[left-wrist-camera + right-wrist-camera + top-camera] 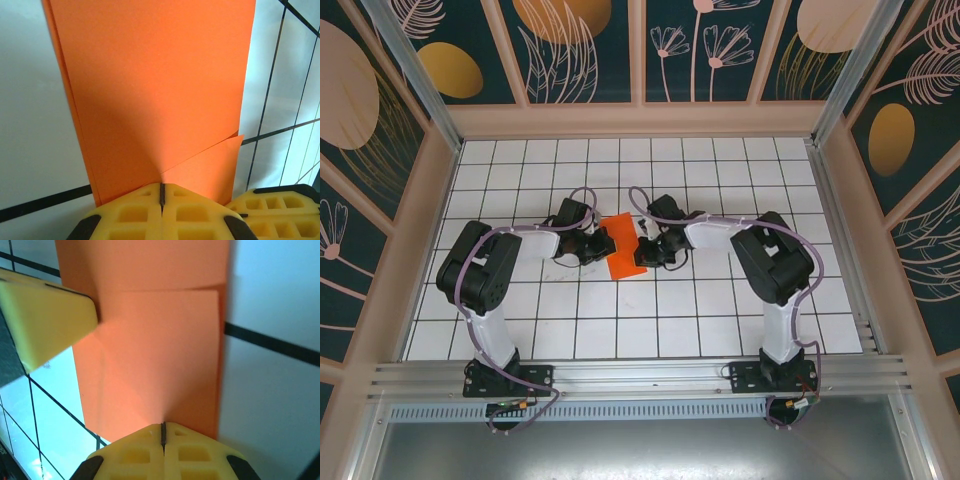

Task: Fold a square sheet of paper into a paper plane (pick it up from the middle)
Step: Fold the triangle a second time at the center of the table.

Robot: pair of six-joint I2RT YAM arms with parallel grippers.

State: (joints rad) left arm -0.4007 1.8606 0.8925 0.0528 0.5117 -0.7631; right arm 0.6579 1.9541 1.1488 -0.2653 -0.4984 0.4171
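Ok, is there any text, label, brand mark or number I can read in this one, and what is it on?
None can be read.
The orange paper is plain on every face that both wrist views show.
The wall panels carry only leaf and flower patterns.
The table has only a black grid, with no figures.
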